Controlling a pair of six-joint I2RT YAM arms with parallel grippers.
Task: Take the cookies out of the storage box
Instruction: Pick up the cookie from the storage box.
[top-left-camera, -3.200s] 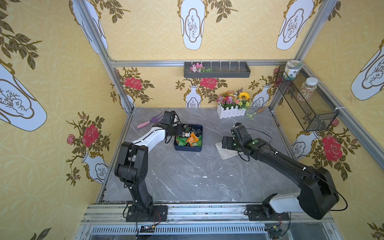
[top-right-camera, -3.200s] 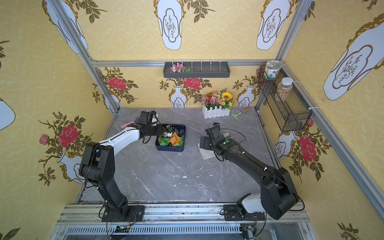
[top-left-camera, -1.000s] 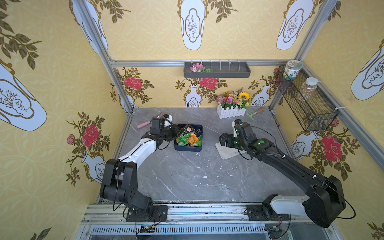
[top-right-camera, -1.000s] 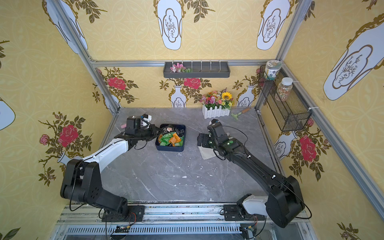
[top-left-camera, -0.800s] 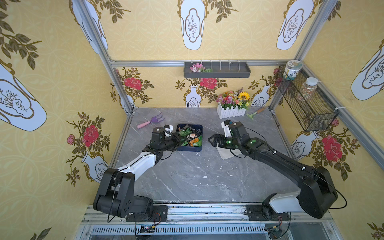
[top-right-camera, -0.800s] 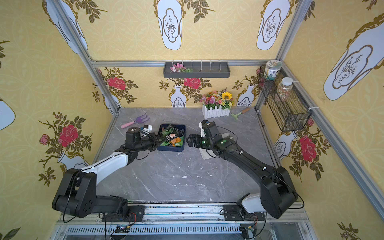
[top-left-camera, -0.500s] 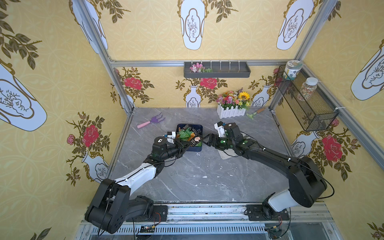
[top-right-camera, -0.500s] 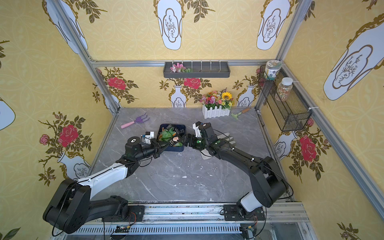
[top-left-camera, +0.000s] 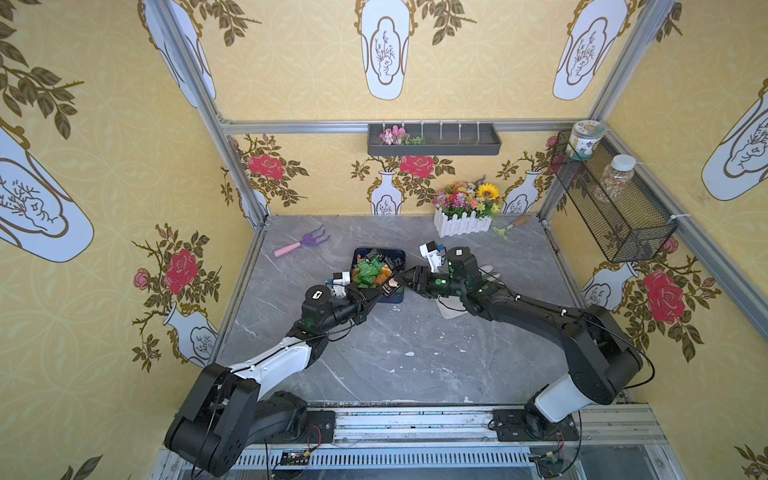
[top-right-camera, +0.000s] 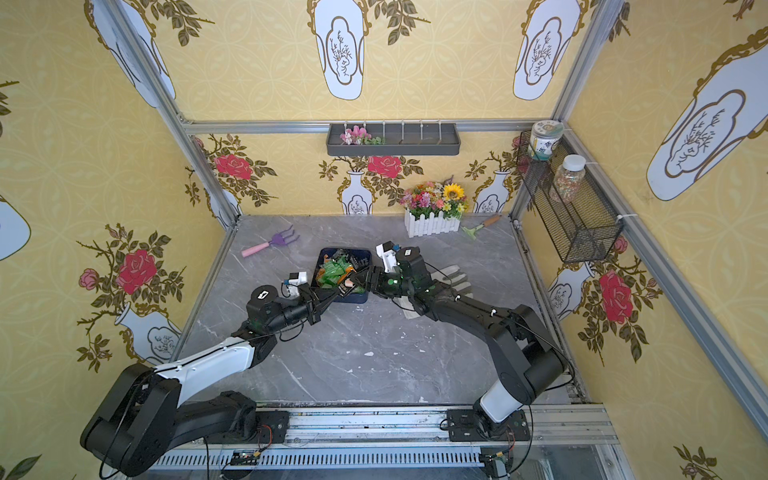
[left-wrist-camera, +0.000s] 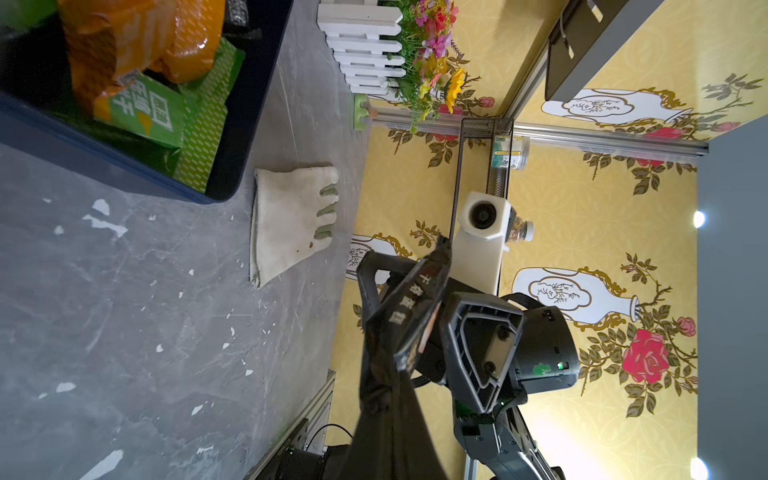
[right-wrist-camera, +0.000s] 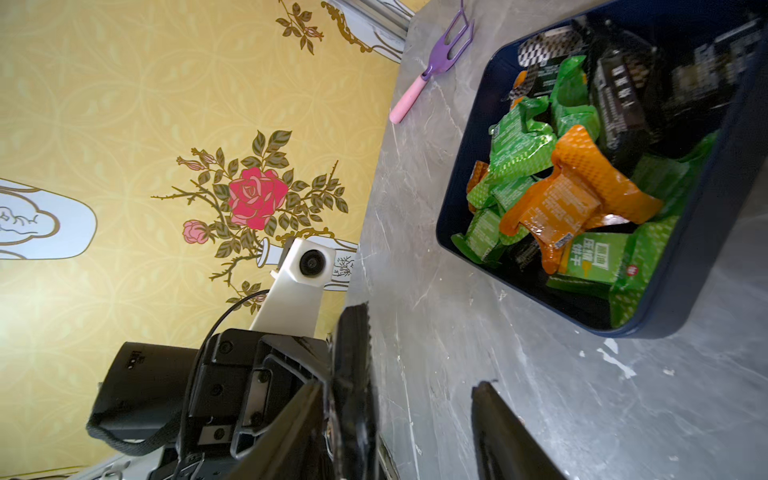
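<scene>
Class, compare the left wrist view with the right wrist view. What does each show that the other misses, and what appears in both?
Only the left wrist view shows the white glove, the flower planter and the wire basket. Only the right wrist view shows the purple rake. Both show the storage box, its green and orange cookies, and the black packet, which the left gripper clamps while the right gripper has its jaws open around it.

Black arms (top-left-camera: 320, 309), white shells (top-left-camera: 274, 361), black pincers (top-left-camera: 380, 292)
</scene>
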